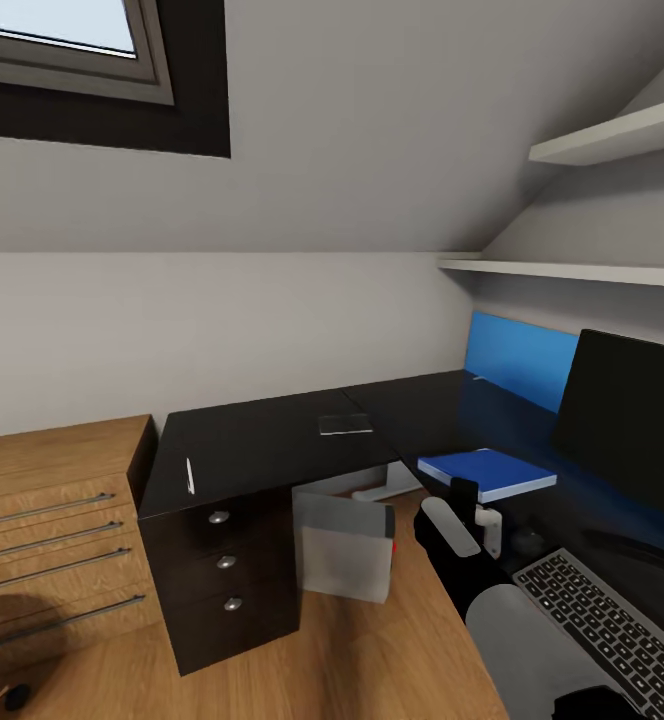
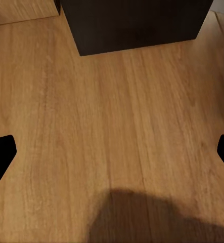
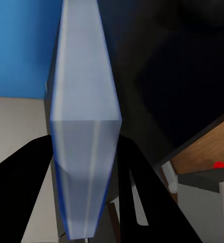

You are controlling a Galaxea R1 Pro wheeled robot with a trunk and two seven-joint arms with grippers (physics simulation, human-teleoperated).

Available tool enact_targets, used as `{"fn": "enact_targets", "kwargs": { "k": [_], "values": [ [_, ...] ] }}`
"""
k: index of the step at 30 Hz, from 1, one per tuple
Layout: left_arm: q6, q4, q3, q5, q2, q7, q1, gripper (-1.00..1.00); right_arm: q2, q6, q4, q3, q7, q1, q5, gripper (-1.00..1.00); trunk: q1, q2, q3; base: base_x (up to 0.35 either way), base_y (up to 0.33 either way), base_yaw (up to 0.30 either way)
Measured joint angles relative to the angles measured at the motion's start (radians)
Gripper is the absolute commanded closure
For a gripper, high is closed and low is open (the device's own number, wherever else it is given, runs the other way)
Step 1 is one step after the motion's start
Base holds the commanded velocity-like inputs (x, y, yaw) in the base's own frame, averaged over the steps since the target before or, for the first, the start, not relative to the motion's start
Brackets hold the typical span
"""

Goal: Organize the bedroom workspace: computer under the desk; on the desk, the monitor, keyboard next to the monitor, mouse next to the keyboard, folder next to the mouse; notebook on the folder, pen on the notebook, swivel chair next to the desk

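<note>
Blue folder [image 3: 84, 126] edge-on in the clamped right tool [image 3: 86, 167], bare black desk [image 1: 262, 440] beyond.

The right tool [image 3: 86, 172] is closed on the folder [image 3: 84, 101], its two black fingers [image 3: 20, 187] pressing against either face of the blue-edged, pale slab, which runs edge-on straight out from between them. Beyond the folder lies the glossy black worktop [image 3: 157, 66]. Off to one side of the tool, a strip of wooden floor [image 3: 203, 152] shows, with a small red mark [image 3: 219, 165] on a grey box.
</note>
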Motion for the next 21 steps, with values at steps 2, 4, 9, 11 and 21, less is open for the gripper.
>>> {"fn": "enact_targets", "kwargs": {
  "k": [2,4,9,11,21],
  "values": [
    [0.000,0.000,0.000,0.000,0.000,0.000,0.000,-1.00,0.000,0.001,0.000,0.000,0.000,0.000,0.000,1.00,0.000,0.000,0.000,0.000,0.000,0.000],
    [0.000,0.000,0.000,-0.001,0.000,0.001,0.000,-1.00,0.000,0.001,0.000,0.000,0.000,0.000,0.000,1.00,0.000,0.000,0.000,0.000,0.000,0.000],
    [0.000,0.000,0.000,0.000,0.000,0.001,0.000,-1.00,0.000,0.001,0.000,-0.001,0.000,0.000,0.000,1.00,0.000,0.000,0.000,0.000,0.000,0.000],
    [-0.001,0.000,0.000,-0.001,0.000,0.001,0.000,-1.00,0.000,0.002,0.000,0.000,0.000,0.000,0.000,1.00,0.000,0.000,0.000,0.000,0.000,0.000],
    [0.000,0.001,0.000,0.000,0.000,-0.002,0.000,-1.00,0.000,0.000,0.000,0.000,0.000,0.000,0.001,1.00,0.000,0.000,0.000,0.102,0.000,0.000]
  ]
}}
